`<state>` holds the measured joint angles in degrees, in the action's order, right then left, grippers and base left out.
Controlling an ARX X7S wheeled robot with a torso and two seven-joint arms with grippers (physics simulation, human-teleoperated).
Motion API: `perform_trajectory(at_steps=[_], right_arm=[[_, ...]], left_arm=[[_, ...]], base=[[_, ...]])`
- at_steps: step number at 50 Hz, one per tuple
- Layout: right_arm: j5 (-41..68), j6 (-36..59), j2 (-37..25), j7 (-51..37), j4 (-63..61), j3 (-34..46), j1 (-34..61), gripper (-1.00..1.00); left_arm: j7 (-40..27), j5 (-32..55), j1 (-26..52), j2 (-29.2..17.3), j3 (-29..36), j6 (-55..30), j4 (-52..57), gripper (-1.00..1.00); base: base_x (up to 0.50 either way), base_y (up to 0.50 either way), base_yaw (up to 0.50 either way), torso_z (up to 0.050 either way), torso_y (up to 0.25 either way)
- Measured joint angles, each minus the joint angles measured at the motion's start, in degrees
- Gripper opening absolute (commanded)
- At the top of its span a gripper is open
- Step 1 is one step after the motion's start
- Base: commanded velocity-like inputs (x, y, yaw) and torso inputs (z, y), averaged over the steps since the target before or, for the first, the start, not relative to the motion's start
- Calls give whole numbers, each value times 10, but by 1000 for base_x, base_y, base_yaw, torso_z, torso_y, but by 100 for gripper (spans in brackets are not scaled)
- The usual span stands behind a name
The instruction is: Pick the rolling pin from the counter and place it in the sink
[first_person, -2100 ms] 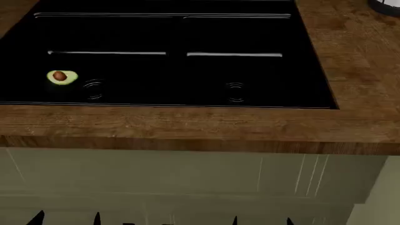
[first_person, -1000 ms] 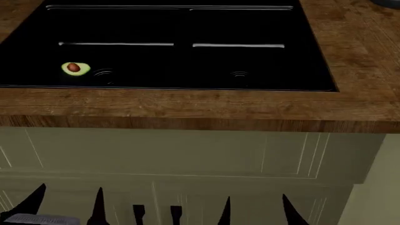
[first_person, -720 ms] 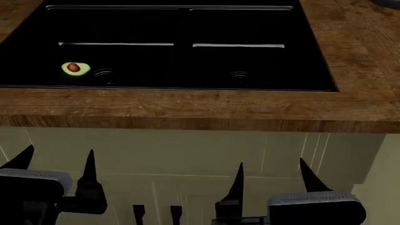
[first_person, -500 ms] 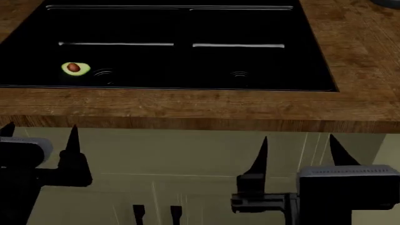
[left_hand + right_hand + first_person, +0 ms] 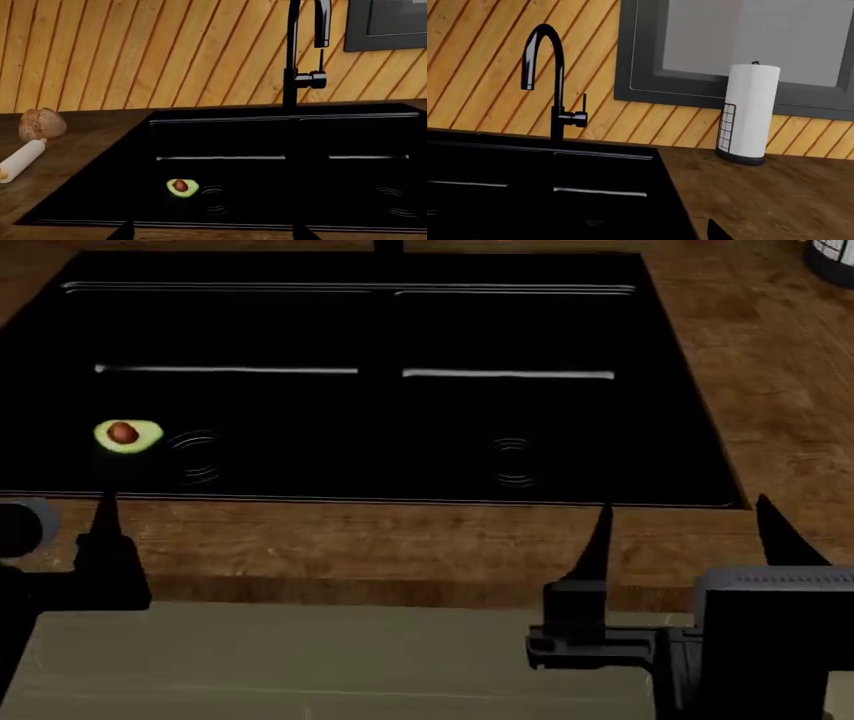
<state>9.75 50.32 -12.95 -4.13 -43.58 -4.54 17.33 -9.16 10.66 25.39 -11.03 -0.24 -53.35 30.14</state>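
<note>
The cream rolling pin [image 5: 20,161] lies on the brown counter [image 5: 80,145] left of the black double-basin sink [image 5: 280,130]; it is out of the head view. The sink [image 5: 374,330] fills most of the upper part of the head view. My left gripper [image 5: 40,525] is open and empty at the counter's front edge [image 5: 400,540], at the sink's near left corner. In its wrist view the gripper [image 5: 212,232] shows two spread fingertips. My right gripper [image 5: 683,510] is open and empty at the front edge near the sink's right corner. One fingertip [image 5: 715,231] shows in the right wrist view.
A green avocado half [image 5: 127,435] lies in the left basin by its drain, also in the left wrist view [image 5: 181,187]. A brown bread loaf [image 5: 41,124] sits behind the rolling pin. A black faucet [image 5: 293,65] stands behind the sink. A paper towel holder [image 5: 748,114] stands at the back right.
Both grippers have risen from in front of the cabinet to the counter's front edge and moved apart. The head view has shifted, so the sink sits lower in it.
</note>
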Motion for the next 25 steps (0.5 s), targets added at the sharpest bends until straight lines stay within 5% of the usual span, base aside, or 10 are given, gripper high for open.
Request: perform_trajectory(at_steps=[25], right_arm=[[17,-25,2,3,7,-4,-15,100]], left_arm=[[-9,15,-1,-1,-2,-16,17,100]], base=[[500,138,0,0,1]])
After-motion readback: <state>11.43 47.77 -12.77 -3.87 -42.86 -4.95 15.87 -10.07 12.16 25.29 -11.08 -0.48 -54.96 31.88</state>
